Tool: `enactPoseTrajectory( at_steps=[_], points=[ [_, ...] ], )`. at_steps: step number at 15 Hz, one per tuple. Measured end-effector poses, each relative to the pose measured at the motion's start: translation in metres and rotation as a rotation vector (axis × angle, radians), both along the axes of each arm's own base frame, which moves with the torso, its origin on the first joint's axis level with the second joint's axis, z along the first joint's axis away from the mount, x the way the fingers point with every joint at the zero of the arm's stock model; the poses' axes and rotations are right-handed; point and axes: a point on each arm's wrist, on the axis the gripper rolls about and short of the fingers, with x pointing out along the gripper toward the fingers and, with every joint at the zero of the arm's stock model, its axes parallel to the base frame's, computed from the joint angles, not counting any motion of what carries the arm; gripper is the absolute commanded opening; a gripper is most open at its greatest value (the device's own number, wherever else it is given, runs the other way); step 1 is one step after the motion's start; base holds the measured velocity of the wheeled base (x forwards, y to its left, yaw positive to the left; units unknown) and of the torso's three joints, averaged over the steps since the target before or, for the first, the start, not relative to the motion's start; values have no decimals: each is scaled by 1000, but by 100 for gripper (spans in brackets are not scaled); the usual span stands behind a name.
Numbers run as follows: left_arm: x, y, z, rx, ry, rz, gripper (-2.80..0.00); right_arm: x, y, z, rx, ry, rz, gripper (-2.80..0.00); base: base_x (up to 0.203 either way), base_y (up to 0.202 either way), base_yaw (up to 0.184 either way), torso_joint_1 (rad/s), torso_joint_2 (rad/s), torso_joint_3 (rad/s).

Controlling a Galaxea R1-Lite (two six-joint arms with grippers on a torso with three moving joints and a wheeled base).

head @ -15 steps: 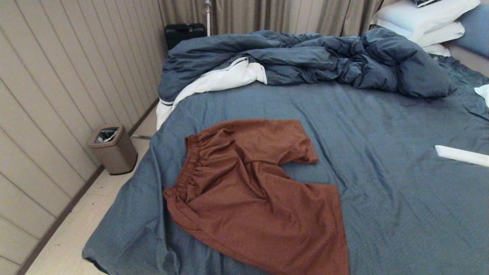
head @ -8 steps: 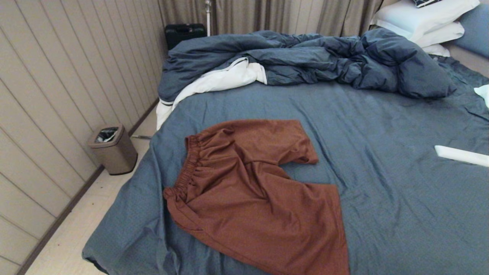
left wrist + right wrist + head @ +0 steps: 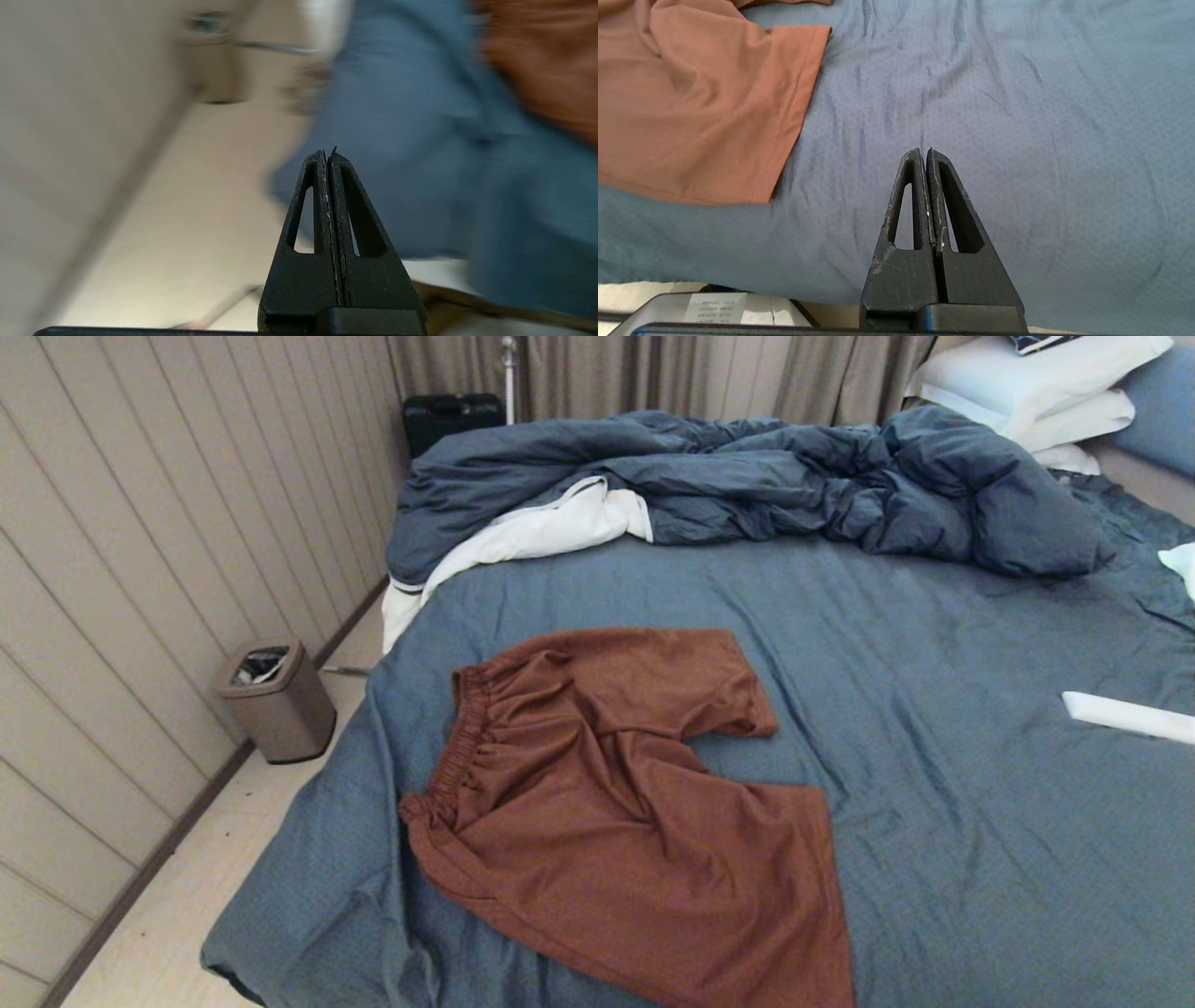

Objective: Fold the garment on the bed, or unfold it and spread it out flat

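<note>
The rust-brown shorts (image 3: pixel 616 803) lie spread on the slate-blue sheet of the bed (image 3: pixel 934 756), waistband to the left and both legs pointing right; the farther leg's hem is curled. No drawstring or graphic shows. Neither arm appears in the head view. My left gripper (image 3: pixel 328 151) is shut and empty, hovering near the bed's left corner above the floor, with the shorts (image 3: pixel 542 60) off to one side. Shut and empty as well, my right gripper (image 3: pixel 923 151) hangs over bare sheet, apart from the nearer leg of the shorts (image 3: pixel 700 107).
A rumpled dark blue duvet (image 3: pixel 747 485) with white lining lies across the far side. White pillows (image 3: pixel 1036 383) are at the far right. A flat white object (image 3: pixel 1125 716) lies on the sheet at right. A small bin (image 3: pixel 277 702) stands by the wall at left.
</note>
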Motion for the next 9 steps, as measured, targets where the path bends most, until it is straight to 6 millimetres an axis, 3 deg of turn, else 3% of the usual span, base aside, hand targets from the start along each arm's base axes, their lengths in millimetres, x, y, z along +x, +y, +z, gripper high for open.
enactPoseTrajectory(
  at_steps=[9],
  points=[
    [1, -1, -5, -66, 8, -29, -280, 0, 0, -2, 89, 8, -7, -280, 0, 0, 0, 0, 0, 0]
  ],
)
